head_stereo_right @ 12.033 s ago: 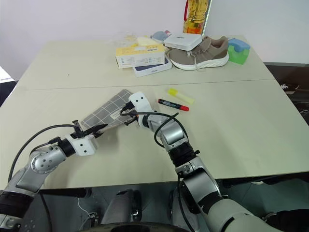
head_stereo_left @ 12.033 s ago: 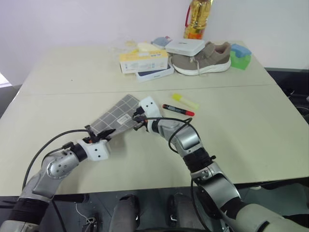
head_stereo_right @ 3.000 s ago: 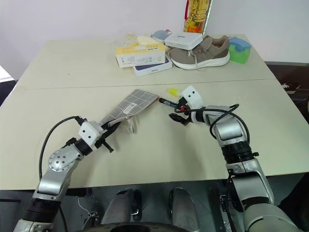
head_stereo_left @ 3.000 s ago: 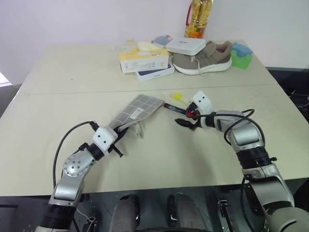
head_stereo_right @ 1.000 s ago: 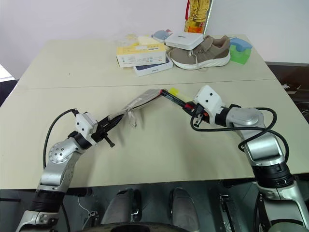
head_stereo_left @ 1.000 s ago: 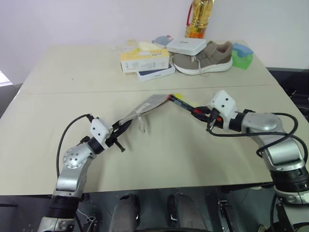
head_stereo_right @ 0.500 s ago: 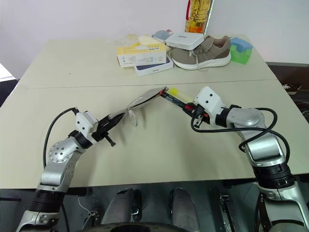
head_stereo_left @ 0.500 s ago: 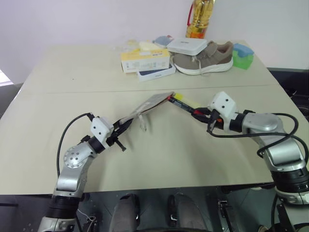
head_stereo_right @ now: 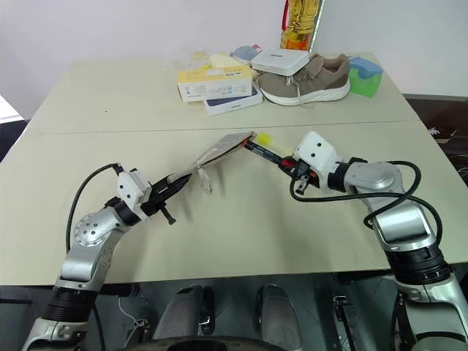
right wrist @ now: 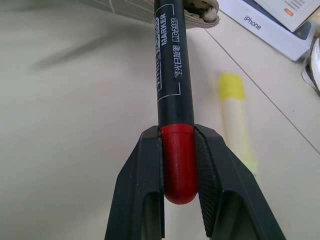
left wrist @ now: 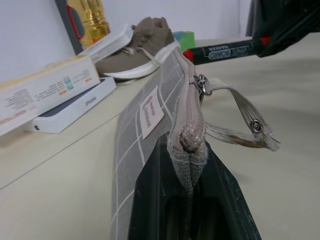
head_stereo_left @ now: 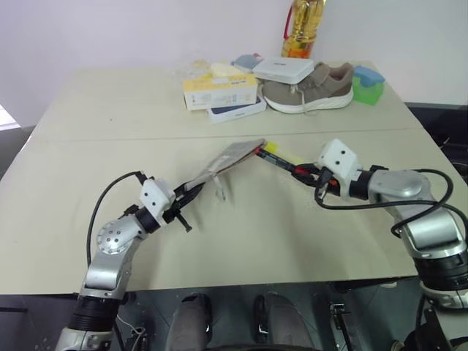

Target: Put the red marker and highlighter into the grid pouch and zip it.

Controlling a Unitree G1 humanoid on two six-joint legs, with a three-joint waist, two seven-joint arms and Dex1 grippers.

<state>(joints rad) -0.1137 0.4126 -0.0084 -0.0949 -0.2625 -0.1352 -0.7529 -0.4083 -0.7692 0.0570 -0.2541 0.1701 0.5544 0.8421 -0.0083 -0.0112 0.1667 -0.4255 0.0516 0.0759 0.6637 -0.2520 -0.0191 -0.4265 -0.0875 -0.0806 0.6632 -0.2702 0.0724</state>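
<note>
- The left end effector (left wrist: pixel 187 200) is clenched on one end of the grid pouch (head_stereo_left: pixel 223 162), holding it lifted off the table (head_stereo_left: pixel 110 124) so that it slants up and away toward the middle of the scene.
- In the left wrist view the pouch's zipper edge runs along the top of the fabric, with the metal pull and a loose fabric tab (left wrist: pixel 245 120) hanging beside it; how wide the mouth stands open I cannot tell.
- The right end effector (right wrist: pixel 178 165) is grasping the red marker (right wrist: pixel 172 70) by its red end, the black barrel pointing ahead of the fingers.
- The marker's far tip sits right at the raised far end of the pouch; whether it has entered the opening or only touches the edge cannot be made out.
- The highlighter (right wrist: pixel 237 120) lies on the table just beside the marker's barrel, untouched and outside the pouch.
- Judged progress: the first insertion is under way but not finished, as most of the marker is outside the pouch and gripped.
- Left to do, as I read it: slide the marker fully in and let go, fetch the highlighter and put it in as well, then draw the zipper shut.
- Boxes (head_stereo_left: pixel 219 93), a shoe (head_stereo_left: pixel 307 88) and a bottle (head_stereo_left: pixel 300 29) stand well apart at the far edge of the table and play no part.
</note>
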